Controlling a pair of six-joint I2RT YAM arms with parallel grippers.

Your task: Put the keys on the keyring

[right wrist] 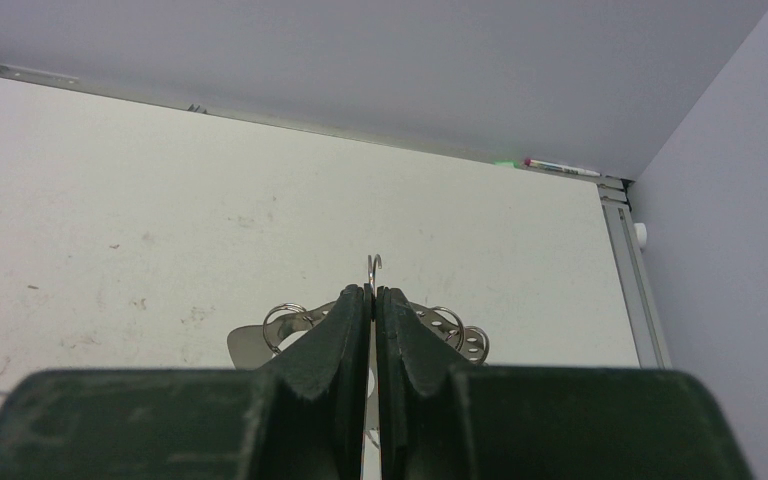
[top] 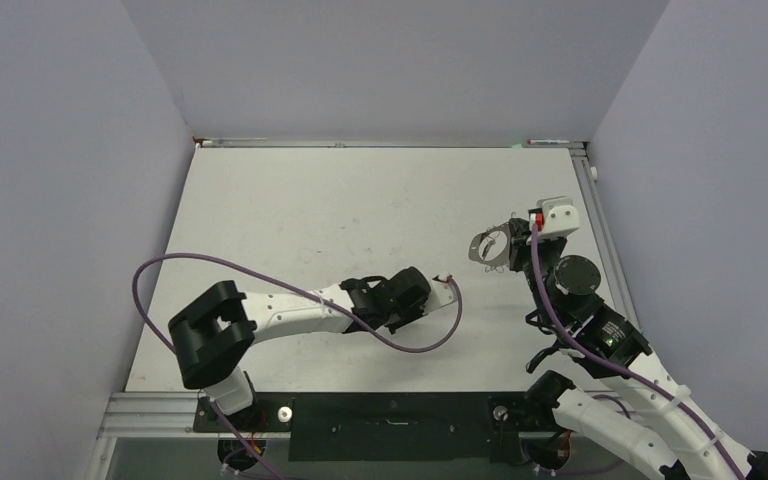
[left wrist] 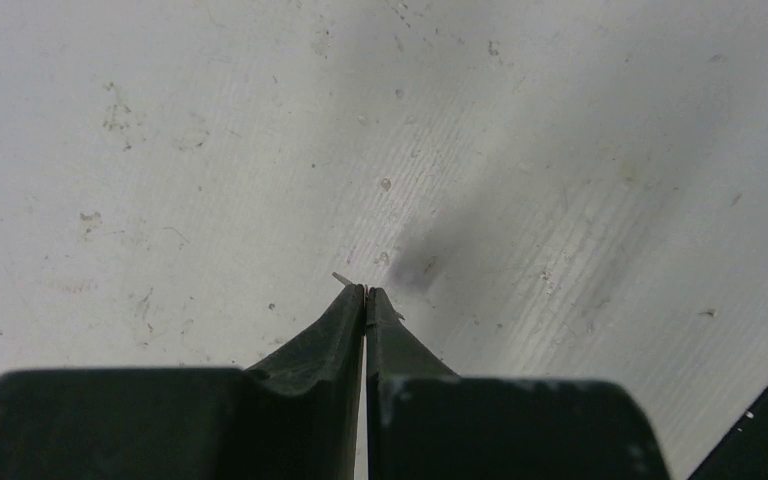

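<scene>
The right end effector [right wrist: 373, 292] is clenched on the keyring [top: 487, 246], pinching a thin wire hook [right wrist: 374, 264] near the bench's [top: 310, 200] right edge. The left end effector [left wrist: 366, 290] is clenched too, low over mid-bench. A metal sliver [left wrist: 343, 279] shows at its tips, and whether that is one of the keys I cannot tell. Threading well means keeping the hoop steady and bringing the left tip in slowly. Open bench lies between the arms, while the right rail [top: 600, 230] and wall [top: 700, 150] sit close.
</scene>
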